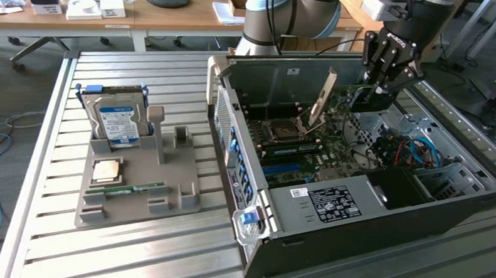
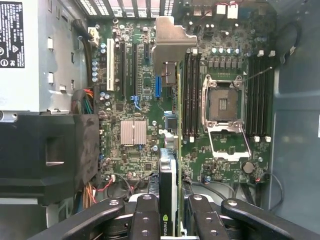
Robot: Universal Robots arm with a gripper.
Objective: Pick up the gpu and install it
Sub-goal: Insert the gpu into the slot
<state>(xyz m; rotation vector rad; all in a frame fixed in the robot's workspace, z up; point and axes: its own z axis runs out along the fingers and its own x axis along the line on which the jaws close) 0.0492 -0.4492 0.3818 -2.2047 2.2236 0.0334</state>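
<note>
Gripper: the gripper (image 1: pixel 382 88) hung inside the open computer case (image 1: pixel 446 207), in the upper part of the exterior view's right; its fingers (image 2: pixel 145 215) were clamped on the gpu from both sides.
Gpu: the gpu (image 1: pixel 369 101) was held above the motherboard (image 2: pixel 135 100). In the wrist view the gpu (image 2: pixel 169 175) was seen edge-on, with its silvery bracket (image 2: pixel 172 40) at the far end, by the rear wall of the case.
Bracket: in the exterior view the bracket (image 1: pixel 324 95) leaned at a slant.
Position over board: the card ran between the expansion slots (image 2: pixel 122 67) and the empty CPU socket (image 2: pixel 222 105); whether its edge sat in a slot could not be told.
Fixture: a grey holder (image 1: pixel 175 192) lay on the slatted metal table (image 1: pixel 142 254), on the exterior view's left, well apart from the case.
Holder contents: a hard drive (image 1: pixel 119 124) stood upright at its back, a CPU (image 1: pixel 106 169) lay flat in front of it, and a RAM stick (image 1: pixel 137 189) lay nearer the front edge.
</note>
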